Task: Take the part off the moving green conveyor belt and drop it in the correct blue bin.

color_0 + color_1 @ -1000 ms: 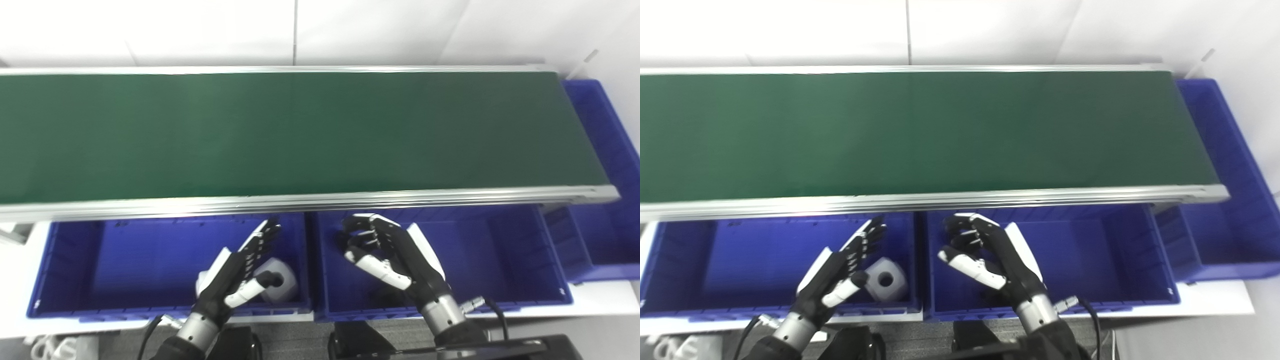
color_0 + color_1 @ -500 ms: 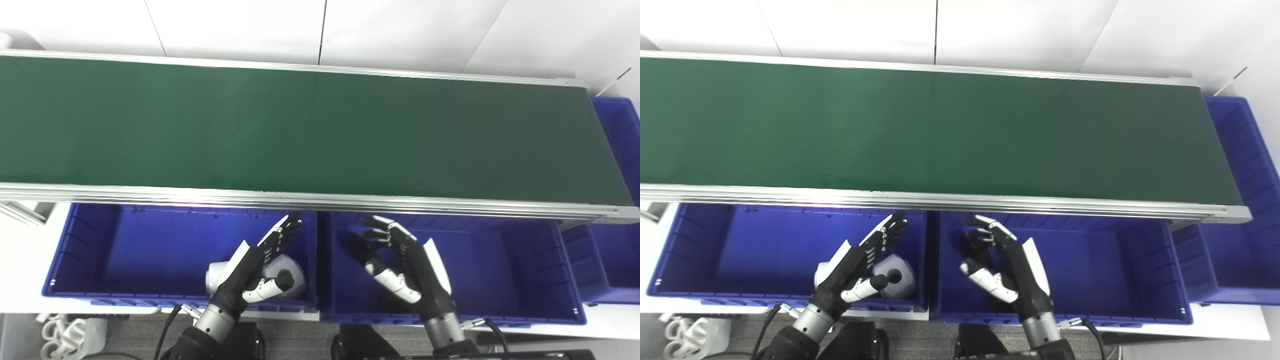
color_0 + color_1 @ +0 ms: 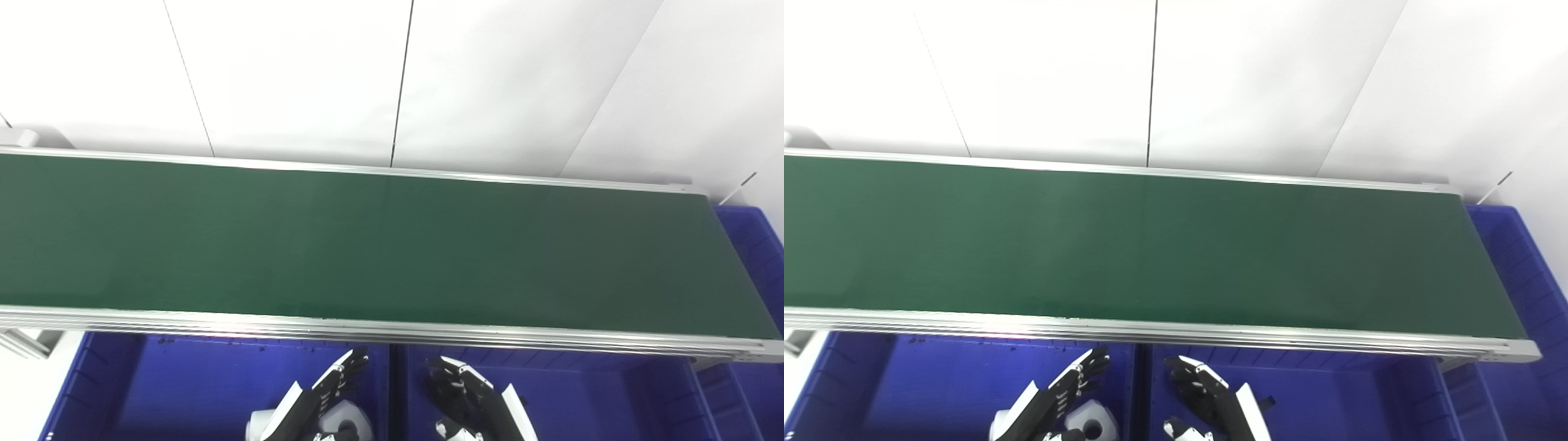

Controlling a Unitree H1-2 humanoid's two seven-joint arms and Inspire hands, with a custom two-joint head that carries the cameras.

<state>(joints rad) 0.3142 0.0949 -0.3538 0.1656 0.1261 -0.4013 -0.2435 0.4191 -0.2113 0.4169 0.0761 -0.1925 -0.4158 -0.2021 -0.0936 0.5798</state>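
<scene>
Below smooth green belt [image 3: 380, 251], boxy bins [image 3: 184, 380]

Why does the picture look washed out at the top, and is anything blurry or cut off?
Left eye view: the white wall is bright and nearly featureless; the conveyor belt reads evenly, with soft focus. Right eye view: a pale glare on the near rail; both hands, left hand and right hand, are cropped at the bottom edge.
</scene>
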